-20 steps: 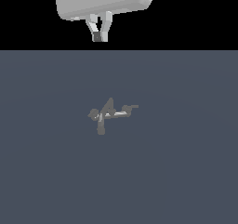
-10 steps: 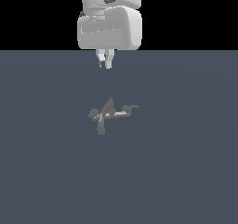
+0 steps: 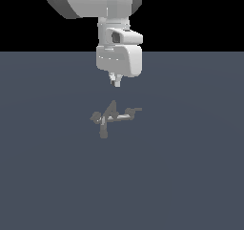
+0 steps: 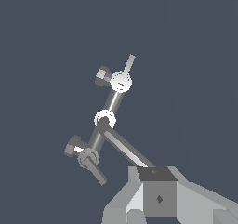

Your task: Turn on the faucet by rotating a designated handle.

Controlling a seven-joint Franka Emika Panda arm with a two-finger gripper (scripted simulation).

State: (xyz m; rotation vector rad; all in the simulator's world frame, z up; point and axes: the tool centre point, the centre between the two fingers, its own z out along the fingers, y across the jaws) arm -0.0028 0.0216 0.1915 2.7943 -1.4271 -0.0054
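Grey floor; faucet [image 3: 110, 116] small, handle [image 4: 126, 148] end clear of fingers [image 3: 116, 81]; grip unclear.

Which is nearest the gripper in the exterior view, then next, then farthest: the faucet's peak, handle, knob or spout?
From the gripper:
1. Pointed peak, just below it.
2. Handle, toward the exterior view's right, and round knob, left: too close to call.
3. Stubby spout, lowest in frame.

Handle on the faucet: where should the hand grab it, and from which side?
Probably near the free tip of the handle, at the exterior view's right, away from the cluttered hub of the faucet. The bar is slim and lies roughly level, so bring the hand straight down, straddling it.
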